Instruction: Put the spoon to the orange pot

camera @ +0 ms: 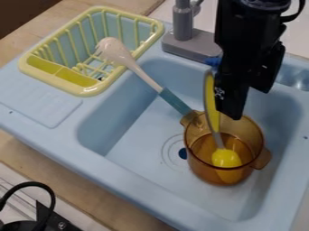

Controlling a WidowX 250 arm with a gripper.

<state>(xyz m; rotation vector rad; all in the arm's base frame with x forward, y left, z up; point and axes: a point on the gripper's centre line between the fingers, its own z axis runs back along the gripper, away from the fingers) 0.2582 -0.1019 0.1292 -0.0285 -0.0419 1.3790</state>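
Note:
The black gripper (232,106) hangs from the upper right over the back of the orange pot (226,175), just above its rim. The see-through pot stands upright in the blue sink. A yellow and grey spoon (226,158) is steeply tilted, with its rounded yellow head inside the pot and its handle rising past the rim. The upper handle lies right beside the gripper's left side; whether it is held cannot be told.
A yellow drying rack (63,82) sits at the upper left. A teal-handled utensil (175,100) reaches from the rack to the pot's left handle. The grey faucet (182,20) stands behind the blue sink (136,128). A black cable curves at lower left.

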